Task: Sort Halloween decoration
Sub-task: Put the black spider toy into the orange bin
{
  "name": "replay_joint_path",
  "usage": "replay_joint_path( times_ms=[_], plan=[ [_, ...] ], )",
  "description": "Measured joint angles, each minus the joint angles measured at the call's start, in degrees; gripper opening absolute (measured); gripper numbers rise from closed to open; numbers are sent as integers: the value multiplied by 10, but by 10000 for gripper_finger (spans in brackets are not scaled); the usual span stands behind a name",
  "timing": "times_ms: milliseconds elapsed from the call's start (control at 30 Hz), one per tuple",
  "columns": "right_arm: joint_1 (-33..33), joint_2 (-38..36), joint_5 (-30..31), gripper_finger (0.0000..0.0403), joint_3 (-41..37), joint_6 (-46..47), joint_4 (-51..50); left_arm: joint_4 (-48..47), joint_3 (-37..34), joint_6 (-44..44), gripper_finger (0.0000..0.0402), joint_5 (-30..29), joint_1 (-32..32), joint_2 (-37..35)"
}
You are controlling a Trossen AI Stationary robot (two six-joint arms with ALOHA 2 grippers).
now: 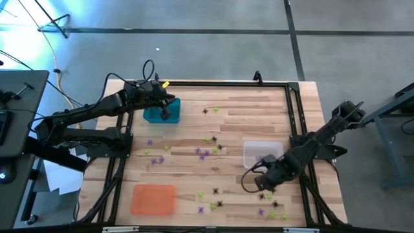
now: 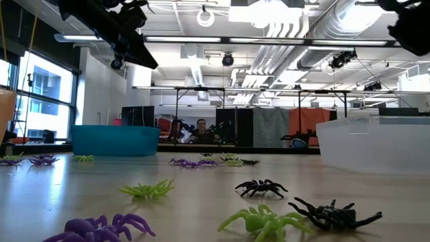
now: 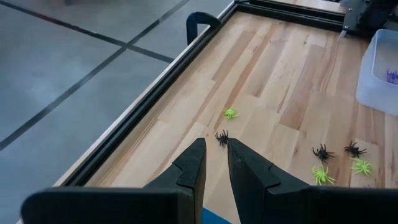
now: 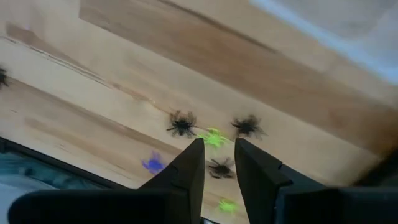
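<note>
Halloween decoration [image 1: 206, 153] (leggy plastic spiders) litters the wood-grain table [image 1: 259, 116]; right gripper [image 1: 263, 186] hovers empty, fingers slightly apart.

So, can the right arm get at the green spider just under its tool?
Probably yes. The right tool hangs just above the green spider, with nothing over it, though black spiders lie close beside.

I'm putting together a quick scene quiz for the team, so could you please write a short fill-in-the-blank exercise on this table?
1. The left end effector hovers over the ____ tray.
2. The orange tray lies on the table's ____ side.
3. The right end effector hangs just beside the ____ tray.
4. The toy spiders are black, purple and ____.

Missing words: teal; left; clear; yellow-green
</note>
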Motion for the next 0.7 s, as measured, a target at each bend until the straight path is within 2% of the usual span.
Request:
replay_joint_path(
  times_ms=[133, 333, 500, 700],
  plan=[
    [21, 0, -6, 85, -35, 42, 46, 0, 0, 0, 53, 12, 0, 0],
    [29, 0, -9, 85, -79, 48, 98, -3, 0, 0, 53, 17, -3, 0],
    [29, 0, -57, 85, -132, 55, 182, -4, 0, 0, 53, 17, -16, 0],
    [29, 0, -61, 85, -151, 54, 185, 0, 0, 0, 53, 17, -29, 0]
  ],
)
